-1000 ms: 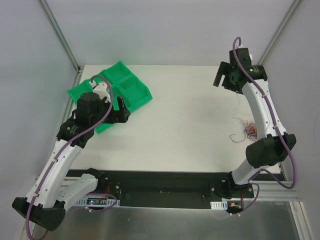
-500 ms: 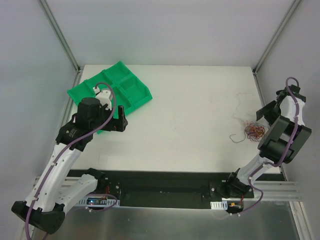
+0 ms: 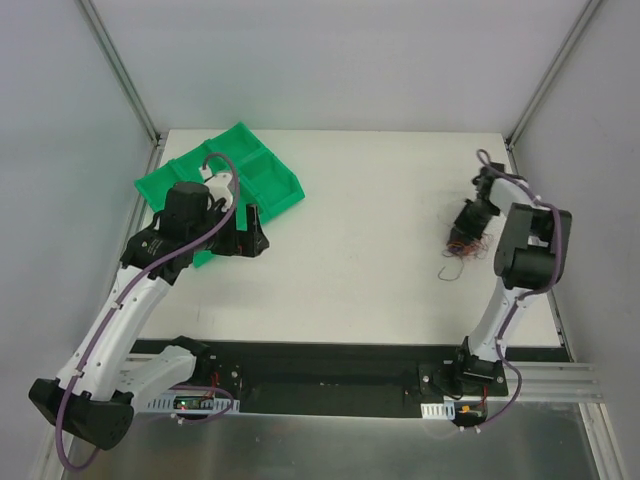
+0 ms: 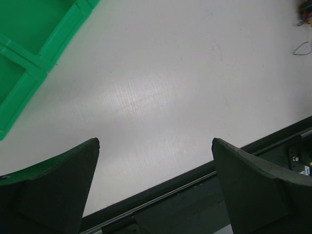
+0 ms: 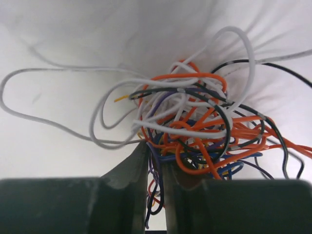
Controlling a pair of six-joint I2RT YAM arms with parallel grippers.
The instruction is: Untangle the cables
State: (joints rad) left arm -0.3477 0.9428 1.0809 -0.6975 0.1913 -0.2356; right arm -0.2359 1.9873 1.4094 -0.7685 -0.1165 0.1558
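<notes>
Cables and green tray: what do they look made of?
The cables: thin wire in glossy plastic insulation, by their bright colours and springy loops. The green tray: likely moulded plastic, matte, uniform colour, thin divider walls.

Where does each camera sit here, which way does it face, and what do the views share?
Top external: above and behind the arms, looking down on the table; both arms, left gripper and right gripper show.
Left wrist: on the left arm, looking down at table beside the green tray; its open gripper fills the bottom.
Right wrist: close over the cables; its gripper pinches strands.
Shared: green tray and cables in top and left wrist views; cables in all three.
</notes>
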